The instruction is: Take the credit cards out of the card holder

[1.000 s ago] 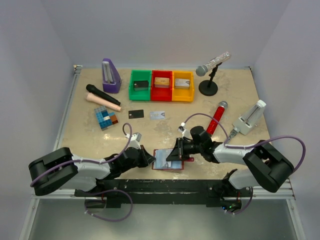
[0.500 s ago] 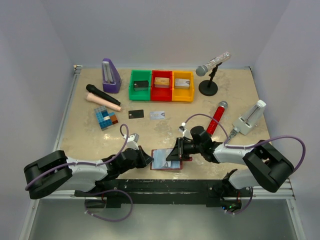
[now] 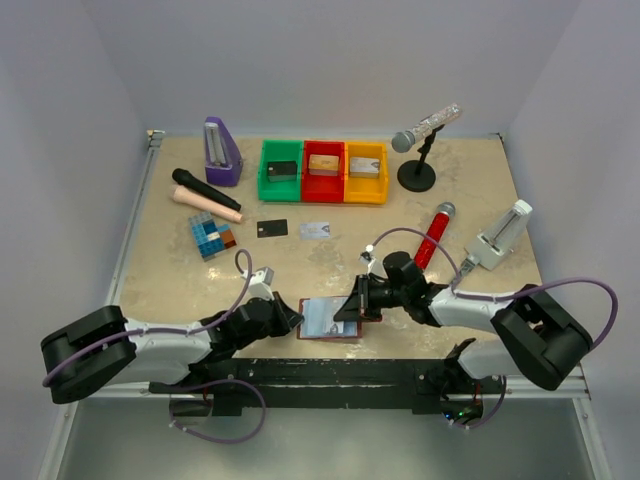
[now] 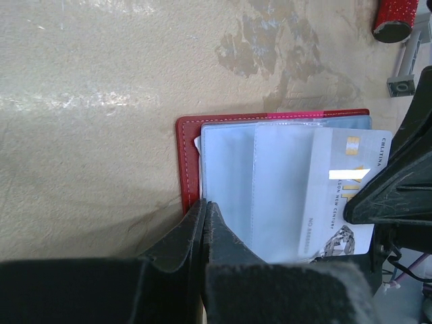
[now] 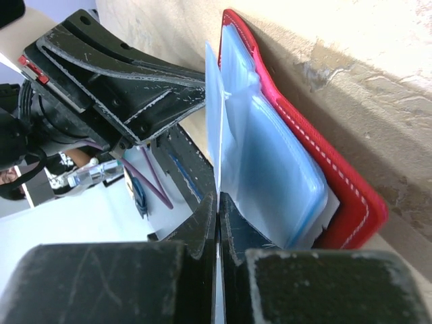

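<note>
On my left wrist view the card holder [image 4: 189,162] is dark red with pale stitching, its pockets a clear bluish white. The silvery-grey card [image 4: 344,196] shows gold lettering and a gold chip. The surface [image 4: 101,135] is beige, blotched brown. Upper centre of the top view: a black card [image 3: 272,228], a silver card [image 3: 315,230]

Left arm: stretched low from the near-left base, forearm angled rightward toward the table's near middle.
Left gripper [image 3: 292,318]: fingers pressed together, pinching the near-left edge of the card holder [image 4: 189,162].
Right arm: reaching low from the near-right base, forearm pointing leftward.
Right gripper [image 3: 350,308]: fingers closed tight on a silvery credit card [image 4: 337,169], tips facing the left gripper, near but apart.
</note>
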`<state>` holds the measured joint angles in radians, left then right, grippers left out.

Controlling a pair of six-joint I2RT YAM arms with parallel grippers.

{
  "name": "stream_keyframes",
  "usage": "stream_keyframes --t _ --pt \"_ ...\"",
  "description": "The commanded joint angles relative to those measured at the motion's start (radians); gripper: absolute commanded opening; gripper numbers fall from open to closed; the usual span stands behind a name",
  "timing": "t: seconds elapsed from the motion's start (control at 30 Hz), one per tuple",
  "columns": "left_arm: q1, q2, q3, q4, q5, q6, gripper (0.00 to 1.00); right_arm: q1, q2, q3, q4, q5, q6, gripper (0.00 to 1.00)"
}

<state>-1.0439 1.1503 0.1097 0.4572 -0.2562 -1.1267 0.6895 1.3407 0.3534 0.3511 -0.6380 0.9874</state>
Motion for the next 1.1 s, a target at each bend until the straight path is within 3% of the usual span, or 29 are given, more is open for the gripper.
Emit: stream_keyframes --t 0.0,0.23,0.47,0.63,0.73,0.87,1.07 --pt "-0.001 -0.024 -0.042 -0.146 -0.071 0.01 0.0 -0.008 -0.034 0.004 -0.03 0.001 -0.024 0.0" --pt "-0.001 -0.049 -0.042 -0.15 -0.063 0.018 0.0 -0.016 -0.041 0.005 -0.053 0.006 -0.029 0.0" --pt "-0.001 -0.109 -0.012 -0.135 -0.008 0.067 0.02 -0.016 -0.132 0.035 -0.201 0.053 -0.099 0.0" --pt "-0.001 -0.247 0.086 -0.259 0.003 0.088 0.52 -0.016 -0.325 0.085 -0.348 0.141 -0.19 0.0" --pt "-0.001 -0.355 0.13 -0.321 -0.017 0.077 0.66 -0.016 -0.446 0.098 -0.411 0.164 -0.236 0.0" --pt "0.002 -0.469 0.11 -0.244 0.011 0.091 0.72 -0.008 -0.554 0.069 -0.321 0.109 -0.25 0.0" --pt "0.007 -0.492 -0.001 0.13 0.164 0.074 0.66 0.048 -0.603 0.05 -0.195 0.028 -0.243 0.0"
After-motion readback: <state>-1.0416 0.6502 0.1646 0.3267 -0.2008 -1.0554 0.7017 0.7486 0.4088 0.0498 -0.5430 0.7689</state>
